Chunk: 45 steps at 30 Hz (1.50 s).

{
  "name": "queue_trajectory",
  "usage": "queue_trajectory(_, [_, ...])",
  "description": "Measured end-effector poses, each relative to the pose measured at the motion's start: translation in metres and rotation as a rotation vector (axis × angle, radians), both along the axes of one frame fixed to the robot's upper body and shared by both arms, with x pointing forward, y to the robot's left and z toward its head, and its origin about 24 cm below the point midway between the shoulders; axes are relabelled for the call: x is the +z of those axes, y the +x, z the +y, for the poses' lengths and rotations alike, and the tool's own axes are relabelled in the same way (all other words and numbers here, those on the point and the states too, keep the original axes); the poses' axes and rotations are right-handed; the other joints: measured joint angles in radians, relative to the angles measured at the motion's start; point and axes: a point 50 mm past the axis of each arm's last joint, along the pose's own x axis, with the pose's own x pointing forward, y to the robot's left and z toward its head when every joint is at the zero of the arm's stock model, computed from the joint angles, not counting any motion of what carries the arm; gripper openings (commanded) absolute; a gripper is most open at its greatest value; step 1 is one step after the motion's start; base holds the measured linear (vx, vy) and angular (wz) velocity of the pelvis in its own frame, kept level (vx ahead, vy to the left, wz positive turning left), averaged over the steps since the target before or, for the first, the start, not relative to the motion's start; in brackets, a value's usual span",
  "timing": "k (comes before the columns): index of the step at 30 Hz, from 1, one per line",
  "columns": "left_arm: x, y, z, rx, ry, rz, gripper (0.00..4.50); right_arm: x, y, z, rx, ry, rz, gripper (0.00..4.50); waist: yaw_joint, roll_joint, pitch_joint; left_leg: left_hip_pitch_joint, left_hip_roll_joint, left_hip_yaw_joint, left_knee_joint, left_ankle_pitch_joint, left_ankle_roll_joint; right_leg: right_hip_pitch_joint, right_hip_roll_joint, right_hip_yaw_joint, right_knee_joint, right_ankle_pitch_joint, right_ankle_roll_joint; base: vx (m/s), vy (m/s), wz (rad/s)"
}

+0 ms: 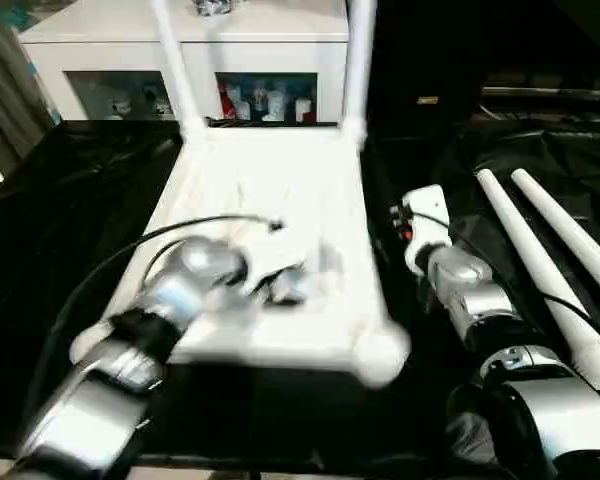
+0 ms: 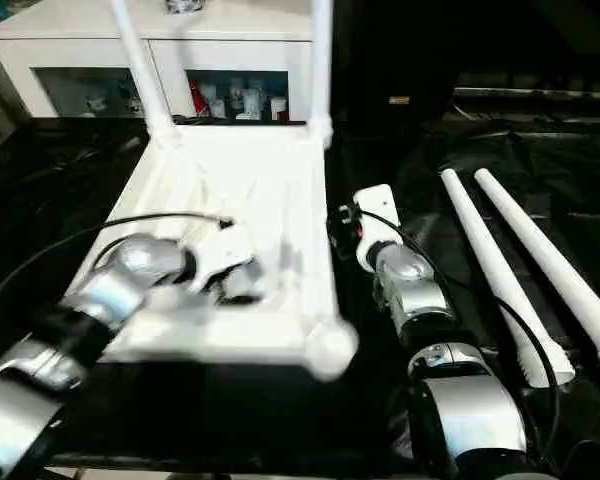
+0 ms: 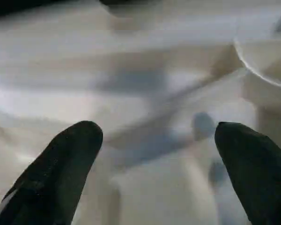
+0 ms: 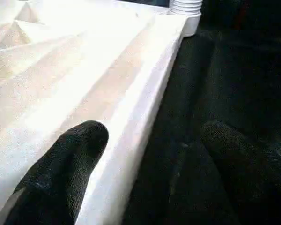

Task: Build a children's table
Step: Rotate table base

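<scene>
Our two grippers work at an upside-down white tabletop [image 1: 280,210] on a black-draped table [image 1: 60,210].

At lower left, our left arm reaches across the tabletop's ribbed underside; the left gripper [image 3: 154,154] hangs over the ribs, its black fingers [image 3: 61,164] spread wide and holding nothing. The tabletop fills the centre, with two legs [image 1: 358,60] standing upright in its far corner sockets. Just right of centre, our right gripper [image 4: 150,154] is also wide open and empty, one finger [image 4: 70,159] over the tabletop's right edge, the other over the black cloth. At far right, two loose legs [image 2: 500,270] lie side by side on the cloth.
</scene>
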Motion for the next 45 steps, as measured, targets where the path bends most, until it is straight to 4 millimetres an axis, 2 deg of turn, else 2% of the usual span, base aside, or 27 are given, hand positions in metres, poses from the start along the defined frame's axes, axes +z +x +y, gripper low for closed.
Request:
queue_trajectory(3, [0.008,0.007,0.004,0.035,0.011,-0.087,4.47,0.013,0.002,-0.015,-0.007,-0.016,-0.050,3.97,-0.001,0.000,0.000,0.001,0.000,0.000,0.000,0.000,0.000,0.001,0.000,0.000,-0.001,0.000,0.000,0.000,0.000,0.00])
queue_trajectory(7, [-0.002,0.009,0.016,0.071,0.047,-0.084,4.47,0.025,-0.002,-0.034,-0.002,-0.029,-0.111,3.97,-0.001,0.000,0.000,0.000,0.000,0.000,0.000,0.000,0.000,0.001,0.001,0.000,-0.003,0.000,0.000,0.000,0.000,0.00])
queue_trajectory(16, [0.001,0.010,0.021,0.066,0.043,-0.107,4.47,0.032,-0.010,-0.035,0.050,-0.008,-0.141,3.97,0.000,0.000,0.000,-0.001,0.000,0.000,0.000,0.000,0.000,0.001,0.001,0.000,-0.004,0.000,0.000,0.000,0.000,0.00])
queue_trajectory(17, [0.005,0.007,0.019,0.058,-0.019,-0.065,4.47,0.036,-0.016,-0.039,0.074,-0.009,-0.146,3.97,0.004,0.000,0.000,-0.002,0.000,0.000,0.000,0.000,0.000,0.001,0.001,-0.001,-0.005,0.000,0.000,0.000,0.000,0.00])
queue_trajectory(19, [0.017,-0.013,0.021,-0.057,-0.185,0.079,4.47,0.041,-0.041,-0.063,0.152,-0.070,-0.104,3.97,0.024,0.001,0.000,0.000,0.001,0.001,-0.001,0.000,0.001,0.004,0.000,0.000,-0.007,-0.003,0.002,0.000,0.000,0.00])
queue_trajectory(21, [0.015,-0.027,0.031,-0.113,-0.225,0.199,4.47,0.047,-0.051,-0.077,0.178,-0.097,-0.064,3.97,0.023,0.001,0.000,0.000,0.001,0.003,-0.001,-0.001,0.002,0.002,0.000,0.000,-0.007,-0.004,0.001,0.000,0.000,0.00])
queue_trajectory(23, [0.010,-0.034,0.031,-0.153,-0.216,0.249,4.47,0.051,-0.057,-0.077,0.229,-0.101,-0.055,3.97,0.022,0.002,0.000,0.001,0.001,0.003,-0.001,-0.001,0.002,0.003,0.000,0.000,-0.006,-0.004,0.002,0.000,0.000,0.00])
queue_trajectory(27, [-0.001,-0.042,0.014,-0.226,-0.198,0.289,4.47,0.049,-0.068,-0.067,0.350,-0.100,-0.019,3.97,0.021,0.006,0.000,0.003,0.001,0.002,-0.002,-0.001,0.001,0.004,0.000,0.000,-0.006,-0.005,0.004,0.000,0.000,0.00])
queue_trajectory(30, [-0.007,-0.041,0.011,-0.212,-0.189,0.295,4.47,0.045,-0.071,-0.068,0.345,-0.098,0.003,3.97,0.012,0.012,0.000,0.003,0.000,0.002,-0.002,-0.001,0.001,0.005,0.000,0.001,-0.006,-0.006,0.007,0.000,0.000,0.00])
queue_trajectory(35, [-0.012,-0.043,0.006,-0.216,-0.144,0.311,4.47,0.043,-0.081,-0.071,0.353,-0.127,0.049,3.97,0.002,0.013,-0.001,0.004,0.000,0.001,-0.003,-0.001,0.001,0.005,0.001,0.001,-0.006,-0.006,0.008,0.000,0.000,0.00])
queue_trajectory(40, [-0.026,-0.038,0.014,-0.130,-0.037,0.281,4.47,0.043,-0.090,-0.070,0.401,-0.159,0.102,3.97,-0.010,0.014,-0.001,0.004,0.000,0.000,-0.003,-0.001,0.001,0.005,0.001,0.000,-0.006,-0.006,0.008,0.000,0.000,0.00])
queue_trajectory(45, [-0.027,-0.030,0.021,-0.092,0.009,0.245,4.47,0.044,-0.091,-0.069,0.408,-0.162,0.106,3.97,-0.006,0.014,-0.001,0.003,0.000,0.000,-0.003,-0.001,0.001,0.005,0.001,0.000,-0.006,-0.005,0.008,0.000,0.000,0.00])
